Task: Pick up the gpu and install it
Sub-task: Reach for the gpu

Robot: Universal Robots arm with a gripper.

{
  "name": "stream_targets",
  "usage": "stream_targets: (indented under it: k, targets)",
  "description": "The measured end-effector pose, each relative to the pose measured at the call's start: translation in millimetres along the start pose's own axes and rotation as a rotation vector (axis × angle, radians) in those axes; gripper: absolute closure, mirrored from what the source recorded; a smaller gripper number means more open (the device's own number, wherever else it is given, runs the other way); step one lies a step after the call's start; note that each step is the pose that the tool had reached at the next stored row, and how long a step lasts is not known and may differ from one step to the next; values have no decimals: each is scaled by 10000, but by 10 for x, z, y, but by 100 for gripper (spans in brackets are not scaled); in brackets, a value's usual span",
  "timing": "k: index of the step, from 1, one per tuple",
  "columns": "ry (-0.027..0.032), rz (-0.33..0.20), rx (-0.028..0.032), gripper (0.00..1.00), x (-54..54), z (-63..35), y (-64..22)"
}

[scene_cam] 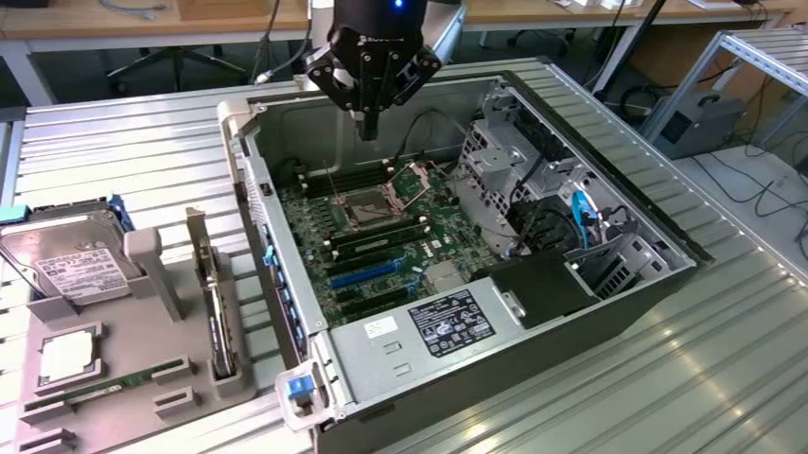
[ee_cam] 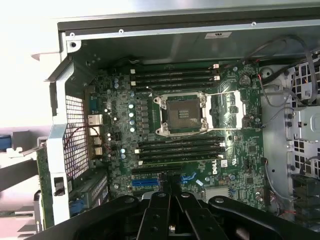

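The gpu stands on edge in a slot of the grey parts holder, on the exterior view's left beside the open computer case. Its silver bracket end rises at the far end. My gripper hangs over the far part of the case, well away from the gpu, fingers shut with nothing between them. In the wrist view the gripper points down at the motherboard, high above the open processor socket.
The holder also carries a silver hard drive, a processor and a green memory stick. Inside the case sit a power supply, drive cages and loose cables. The case walls rise around the board.
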State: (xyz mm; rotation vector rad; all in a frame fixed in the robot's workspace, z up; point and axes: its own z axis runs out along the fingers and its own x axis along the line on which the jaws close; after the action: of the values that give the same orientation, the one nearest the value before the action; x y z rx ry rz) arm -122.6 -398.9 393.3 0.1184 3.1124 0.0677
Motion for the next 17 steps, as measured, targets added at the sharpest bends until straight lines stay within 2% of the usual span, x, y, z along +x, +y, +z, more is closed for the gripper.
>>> stream_targets:
  k: [4, 7, 10, 17]
  targets:
    - [1, -3, 1, 89, 79, -2, -7]
    - [1, -3, 1, 89, 204, -4, -16]
    - [1, -3, 1, 89, 379, -6, -30]
    - [1, -2, 1, 89, 617, -9, -47]
